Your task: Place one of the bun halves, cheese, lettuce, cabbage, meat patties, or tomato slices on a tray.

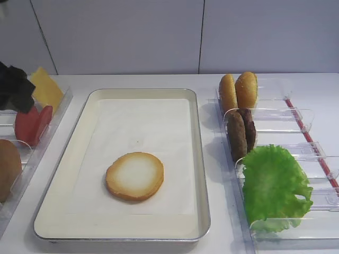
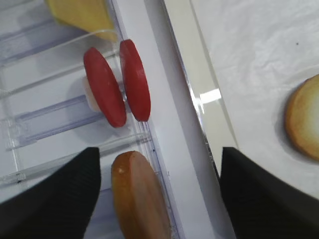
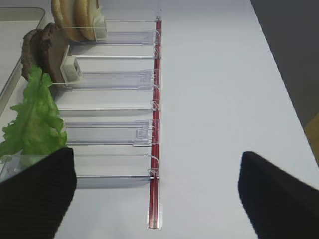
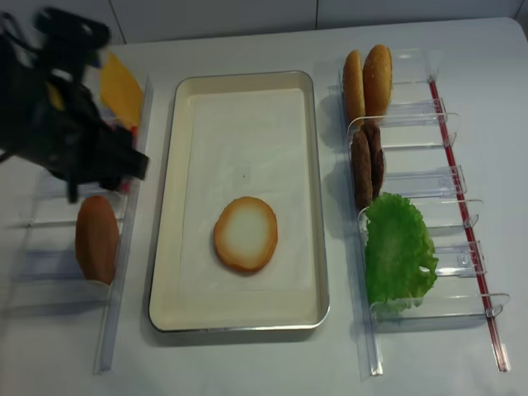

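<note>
The bun half (image 1: 134,175) lies flat on the white paper liner in the near half of the tray (image 1: 197,159), cut face up, touching nothing else. That item appears placed.

The left gripper (image 2: 159,194) hangs over the clear rack at the left, with its fingers (image 2: 55,199) spread wide and nothing between them. The two tomato slices (image 2: 119,82) stand on edge just ahead of it in one rack slot, side by side and nearly touching. The brown domed bun (image 2: 139,199) sits directly below the gap between the fingers. The cheese (image 1: 45,89) leans in the far slot, beyond the tomatoes.

Handling judgement, tomato slices: light, thin and rigid-looking, with a smooth and probably slippery skin. They present a narrow top edge. A pinch across the flat faces of one slice, taken from above, looks the soundest hold; the neighbouring slice leaves little room for a finger between them, so the outer face and the gap want care. A grip too near the rim risks the disc pivoting out.

On the right rack stand the two upright buns (image 1: 238,91), the meat patties (image 1: 241,132) on edge, and the lettuce (image 1: 275,185), which is frilly, limp and easily crushed. The right gripper (image 3: 157,191) hovers over the white surface (image 3: 224,89) beside that rack, its fingers (image 3: 279,199) apart and empty.
</note>
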